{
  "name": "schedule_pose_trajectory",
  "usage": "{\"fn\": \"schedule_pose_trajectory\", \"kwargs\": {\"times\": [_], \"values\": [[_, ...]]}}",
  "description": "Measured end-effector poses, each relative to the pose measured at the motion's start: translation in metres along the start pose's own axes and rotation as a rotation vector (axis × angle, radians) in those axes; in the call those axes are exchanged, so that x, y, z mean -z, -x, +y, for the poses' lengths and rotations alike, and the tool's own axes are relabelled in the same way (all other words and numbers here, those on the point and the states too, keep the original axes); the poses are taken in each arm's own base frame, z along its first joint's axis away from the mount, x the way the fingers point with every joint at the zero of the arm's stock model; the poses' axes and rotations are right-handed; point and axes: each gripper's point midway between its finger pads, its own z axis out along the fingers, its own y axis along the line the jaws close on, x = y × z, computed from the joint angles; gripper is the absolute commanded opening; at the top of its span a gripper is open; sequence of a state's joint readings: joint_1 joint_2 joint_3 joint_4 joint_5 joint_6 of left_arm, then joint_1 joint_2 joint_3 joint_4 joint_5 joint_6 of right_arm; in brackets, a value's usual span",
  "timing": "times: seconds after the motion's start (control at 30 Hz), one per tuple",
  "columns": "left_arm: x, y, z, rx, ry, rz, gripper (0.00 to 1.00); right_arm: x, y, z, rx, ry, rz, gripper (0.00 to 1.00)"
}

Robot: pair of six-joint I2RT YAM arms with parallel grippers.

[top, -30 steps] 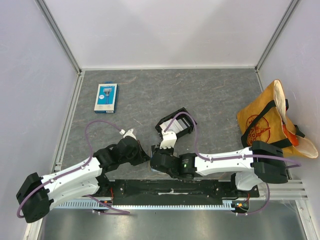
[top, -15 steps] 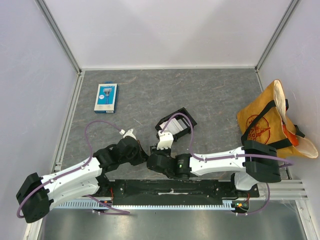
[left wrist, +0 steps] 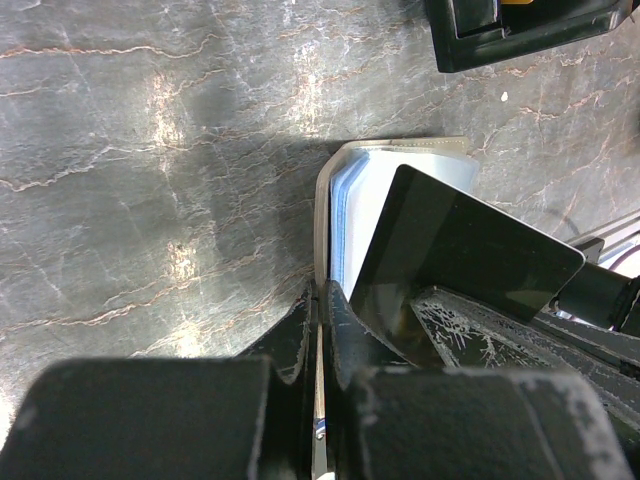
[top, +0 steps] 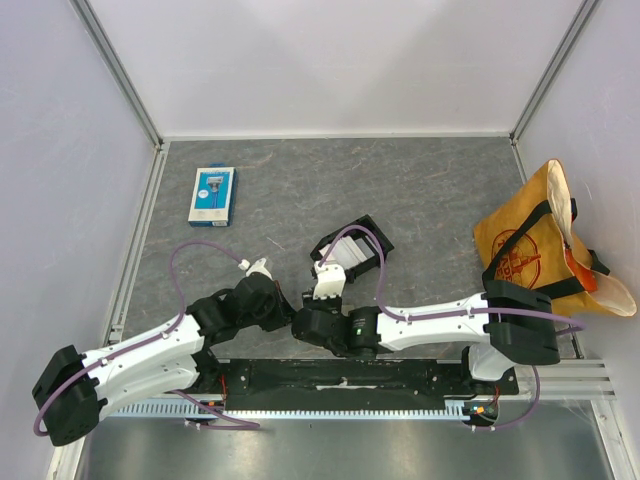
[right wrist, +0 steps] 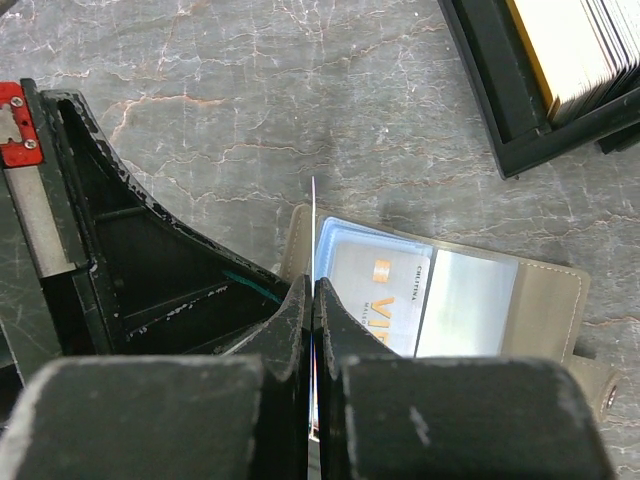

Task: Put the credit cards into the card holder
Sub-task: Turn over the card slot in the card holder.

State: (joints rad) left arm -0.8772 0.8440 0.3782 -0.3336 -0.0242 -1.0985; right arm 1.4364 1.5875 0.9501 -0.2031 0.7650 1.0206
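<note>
table [top: 430,190]: grey marbled top; both arms reach in to the middle, near the front edge.
tote bag [top: 530,250]: orange with black straps, far right.
retail pack [top: 212,194]: blue and white, far left, well apart from everything else.
black tray [right wrist: 495,100]: just beyond the holder, with a stack of cards [right wrist: 585,45] on edge inside, mostly white.
card holder [right wrist: 550,310]: held open and tilted above the table between the two grippers.
pale blue card [right wrist: 375,290]: sits in the holder's left clear pocket.
left gripper [left wrist: 319,305]: fingers pinched tight on the holder's tan edge.
right gripper [right wrist: 312,295]: fingers clamped on the dark card [left wrist: 460,250].
dark card: tilted over the holder, leading corner at the pocket; can't tell if it touches.
</note>
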Motion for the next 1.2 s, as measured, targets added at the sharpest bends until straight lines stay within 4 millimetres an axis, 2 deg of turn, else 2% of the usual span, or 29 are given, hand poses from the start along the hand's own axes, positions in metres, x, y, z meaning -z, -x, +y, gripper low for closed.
{"fn": "schedule_pose_trajectory", "kwargs": {"times": [0.67, 0.9, 1.2], "values": [[0.0004, -0.0002, 0.0004, 0.001, -0.003, -0.001, 0.02, 0.0034, 0.0028, 0.0031, 0.056, -0.019, 0.000, 0.00], [0.0005, -0.0006, 0.0013, 0.001, -0.002, -0.002, 0.02, -0.0025, -0.0063, -0.0005, 0.077, -0.037, 0.012, 0.00], [0.0007, -0.0006, 0.0013, 0.002, -0.004, -0.002, 0.02, -0.0024, -0.0057, 0.0001, 0.074, -0.036, 0.010, 0.00]]}}
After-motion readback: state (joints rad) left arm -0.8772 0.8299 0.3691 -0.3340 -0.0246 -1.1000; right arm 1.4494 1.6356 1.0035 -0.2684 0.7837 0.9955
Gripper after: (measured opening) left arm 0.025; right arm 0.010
